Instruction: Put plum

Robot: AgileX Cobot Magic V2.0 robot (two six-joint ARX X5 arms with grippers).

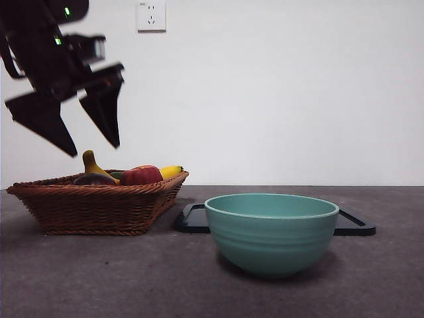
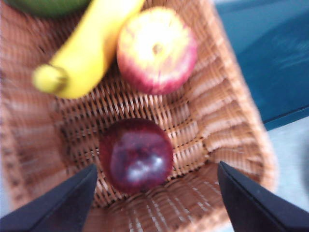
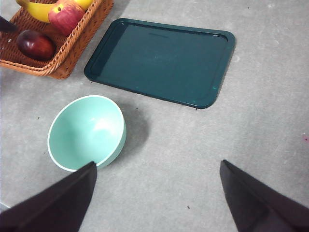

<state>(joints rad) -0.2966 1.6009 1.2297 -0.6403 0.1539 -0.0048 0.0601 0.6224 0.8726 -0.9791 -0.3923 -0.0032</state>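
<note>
The plum point(image 2: 136, 155) lies on the woven floor of the wicker basket point(image 2: 231, 111), directly below my left gripper point(image 2: 154, 203), whose two black jaws stand wide apart and hold nothing. The fruit sits between the jaw lines with bare weave on either side of it, and the basket's near wall rises just under the jaw tips. It is round, so I can read no long axis; which way its stem end faces I cannot tell through the blur. Its skin is glossy, dark maroon, with a pale highlight on top.

Beyond the plum, away from the gripper, a red apple point(image 2: 157, 50) with a yellow crown rests apart from it, stem dimple up, and a banana point(image 2: 84, 48) lies beside the apple. A green fruit point(image 2: 46, 6) shows at the far end.

In the front view, my left gripper point(image 1: 89, 136) hangs clear above the basket point(image 1: 96, 205), well over the rim.

My right gripper point(image 3: 157, 193) waits high, jaws also wide and empty, over open table point(image 3: 270, 125); the teal bowl point(image 3: 87, 131) sits near one jaw, the dark tray point(image 3: 161, 60) beyond it.
</note>
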